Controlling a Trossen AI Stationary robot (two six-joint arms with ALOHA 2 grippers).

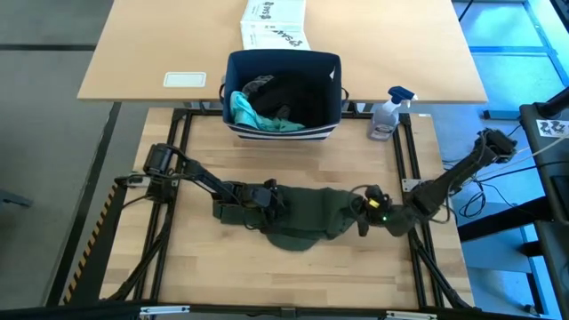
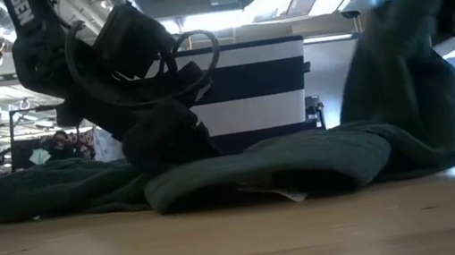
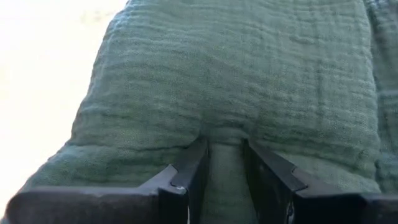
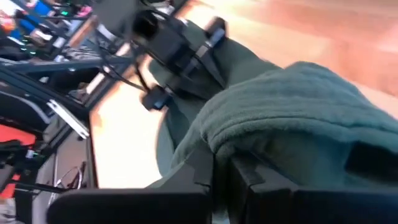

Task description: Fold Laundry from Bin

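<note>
An olive-green piece of laundry (image 1: 311, 218) lies spread across the middle of the table, in front of the navy bin (image 1: 331, 84). A teal piece (image 1: 253, 116) and a black piece (image 1: 289, 93) lie inside the bin. My left gripper (image 1: 271, 197) is at the garment's left end, part open on the cloth. My right gripper (image 1: 364, 206) is at its right end, shut on the cloth. In the low view the right end (image 2: 407, 55) rises well above the table, while the rest (image 2: 269, 166) rests on the wood. My left gripper's two fingers stand part open on the olive cloth (image 3: 225, 134). The fingers slant down from the table's left side. This end of the cloth lies low on the table. My right gripper is shut on the garment's right end, where a thick rolled edge (image 4: 261, 134) bunches over the fingertips (image 4: 208, 165) and hides the contact. That end is lifted and the cloth hangs from it down to the table (image 2: 448, 149).
A spray bottle (image 1: 387, 116) stands to the right of the bin at the table's far edge. Behind it, on a second table, are a white printed box (image 1: 274, 22) and a white card (image 1: 185, 80). Bare wood shows near the table's front edge (image 1: 293, 284).
</note>
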